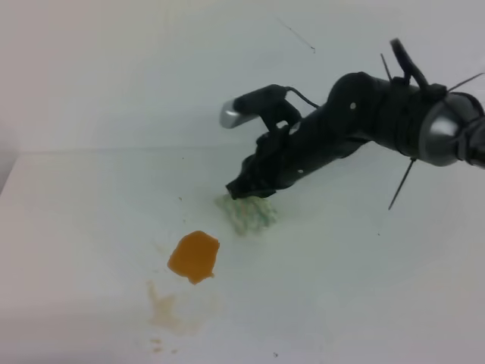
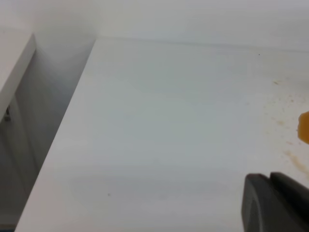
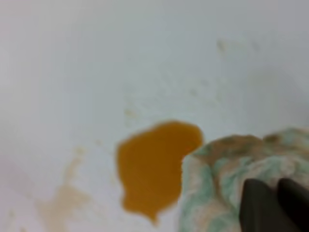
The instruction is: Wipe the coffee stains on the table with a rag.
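Exterior high view: the right end effector (image 1: pixel 241 188) presses down on the rag (image 1: pixel 248 214), apparently pinching it, beside the coffee stains (image 1: pixel 194 256) on the bench (image 1: pixel 364 288). Next, I judge, drag it across the blot.

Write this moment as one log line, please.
right gripper: on rag | coffee stains: unwiped | left gripper: idle

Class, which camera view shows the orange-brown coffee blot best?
The right wrist view: the blot fills the middle, its whole outline plain, beside the rag. The exterior high view shows it whole but small, apart from the rag. The left wrist view catches only a sliver at its right edge.
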